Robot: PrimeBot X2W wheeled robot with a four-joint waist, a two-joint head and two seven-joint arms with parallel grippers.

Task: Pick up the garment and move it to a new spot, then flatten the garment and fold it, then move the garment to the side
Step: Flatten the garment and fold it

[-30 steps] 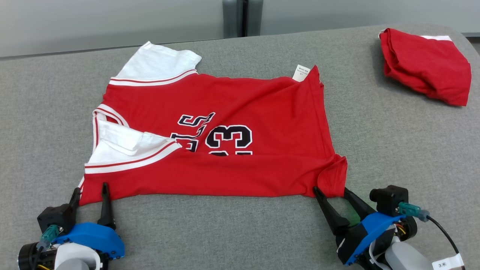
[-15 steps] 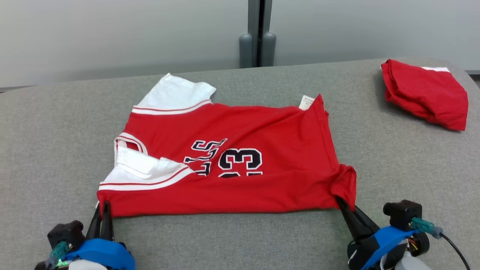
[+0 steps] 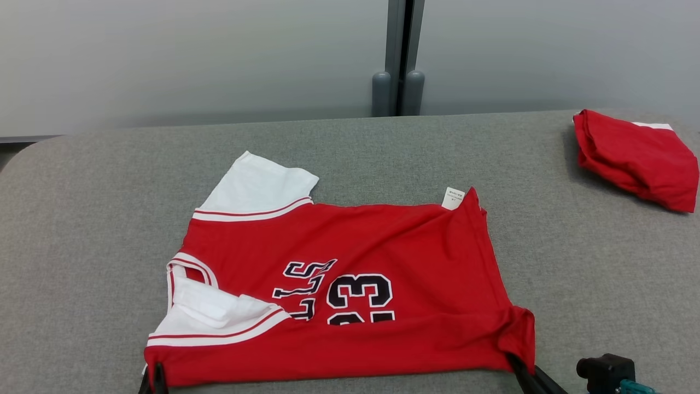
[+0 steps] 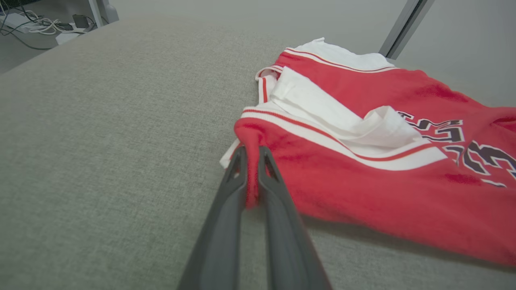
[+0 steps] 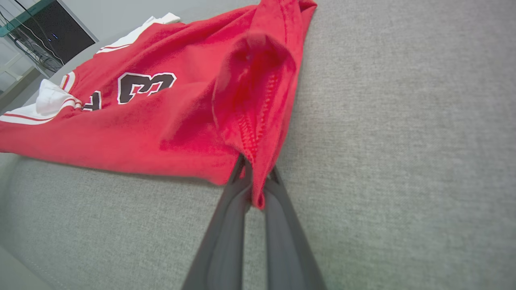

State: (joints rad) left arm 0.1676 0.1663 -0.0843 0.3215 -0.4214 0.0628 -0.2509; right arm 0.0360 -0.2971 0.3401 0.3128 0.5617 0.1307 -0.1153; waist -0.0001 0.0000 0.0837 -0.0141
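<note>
Head view: seeing one red jersey (image 3: 350,257) lying on the grey table (image 3: 82,219), just ahead of two grippers, left gripper (image 3: 156,381) and right gripper (image 3: 519,371); one folded red garment (image 3: 637,158) well beyond, rightward. Left wrist view: clamping the jersey's near corner between two fingers (image 4: 236,181), cloth spreading ahead-right. Right wrist view: pinching the hem corner between two fingers (image 5: 238,193), cloth spreading ahead-left.

You've got your left gripper (image 4: 252,153) pinched tight on the near corner of the red garment (image 4: 363,197), with a ridge of cloth bunched between the two dark fingers. The garment spreads away to the right over the grey padded surface (image 4: 100,141), its white sleeve (image 4: 322,108) crumpled on top and dark lettering (image 4: 463,141) beside it. Cables (image 4: 28,24) lie at the top left.
</note>
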